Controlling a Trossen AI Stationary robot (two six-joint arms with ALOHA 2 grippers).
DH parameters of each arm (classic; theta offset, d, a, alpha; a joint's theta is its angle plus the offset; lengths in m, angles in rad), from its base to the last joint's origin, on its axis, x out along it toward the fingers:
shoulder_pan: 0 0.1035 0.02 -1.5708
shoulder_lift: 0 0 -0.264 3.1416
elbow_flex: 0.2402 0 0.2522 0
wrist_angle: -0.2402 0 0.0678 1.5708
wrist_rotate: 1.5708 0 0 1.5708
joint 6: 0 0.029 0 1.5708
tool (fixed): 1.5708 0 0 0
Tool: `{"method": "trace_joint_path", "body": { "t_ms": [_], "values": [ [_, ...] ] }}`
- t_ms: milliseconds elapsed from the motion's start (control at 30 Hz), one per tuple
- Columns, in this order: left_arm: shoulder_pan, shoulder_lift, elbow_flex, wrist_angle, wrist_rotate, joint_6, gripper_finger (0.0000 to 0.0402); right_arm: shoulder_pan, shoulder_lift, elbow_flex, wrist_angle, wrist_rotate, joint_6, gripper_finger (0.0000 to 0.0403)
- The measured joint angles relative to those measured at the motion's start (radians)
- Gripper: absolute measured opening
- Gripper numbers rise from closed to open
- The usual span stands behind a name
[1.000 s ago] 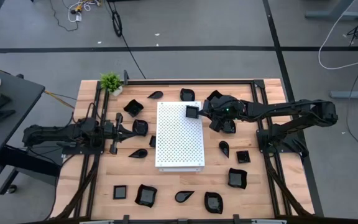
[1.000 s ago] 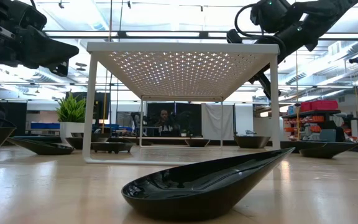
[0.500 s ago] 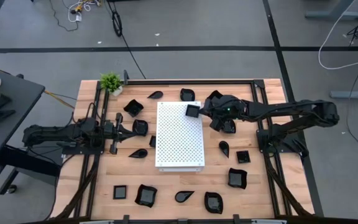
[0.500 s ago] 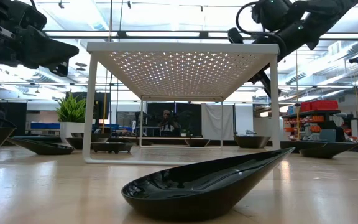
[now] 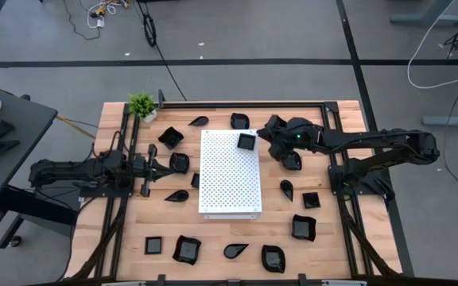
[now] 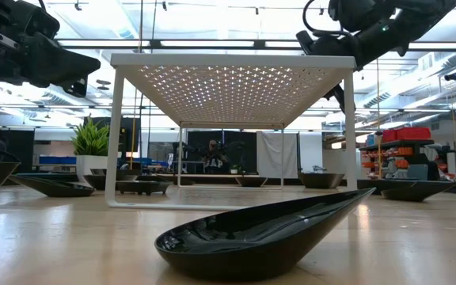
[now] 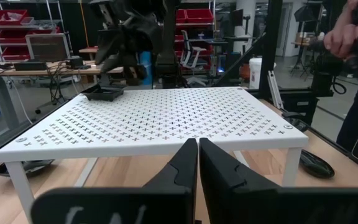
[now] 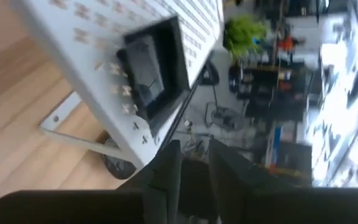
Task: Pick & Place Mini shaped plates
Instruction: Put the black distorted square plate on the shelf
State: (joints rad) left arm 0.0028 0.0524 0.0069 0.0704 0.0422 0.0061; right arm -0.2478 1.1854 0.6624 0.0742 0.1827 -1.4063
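A small square plate (image 5: 246,141) sits flat at the upper right corner of the white perforated board (image 5: 229,179) in the high view, apparently just set there. The right hand (image 5: 267,135) hovers just beside that corner, off the board's right edge and apart from the plate. In the right wrist view its fingers (image 8: 166,163) stand narrowly parted with nothing between them, so the plate rests on its own.

The left hand (image 5: 162,168) waits at centre left of the high view, pointed at the board, its fingers (image 7: 182,163) pressed together and empty.

The remaining mini shaped plates (image 5: 186,249) lie scattered on the wooden table (image 5: 213,234) around the board, several along the lower edge of the frame and others to either side. Judging by this layout, the raised board is the collecting spot, and most plates are not yet moved. A small potted plant (image 5: 142,105) stands at the table's upper left corner.
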Motion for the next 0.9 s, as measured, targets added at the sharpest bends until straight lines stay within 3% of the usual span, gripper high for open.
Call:
{"method": "trace_joint_path", "body": {
  "t_ms": [167, 333, 900],
  "values": [
    [0.000, 0.000, 0.000, 0.000, 0.000, 0.000, 0.0021, 0.000, 0.000, 0.000, 0.045, 0.021, 0.203, 0.0074],
    [0.000, 0.000, 0.000, 0.000, 0.000, 0.000, 0.0021, 0.000, 0.000, 0.039, 0.054, 0.107, 0.422, 0.0062],
    [0.000, 0.000, 0.000, 0.000, 0.000, 0.000, 0.0021, 0.000, 0.017, 0.208, -0.050, 0.123, 0.825, 0.0054]
  ]
}}
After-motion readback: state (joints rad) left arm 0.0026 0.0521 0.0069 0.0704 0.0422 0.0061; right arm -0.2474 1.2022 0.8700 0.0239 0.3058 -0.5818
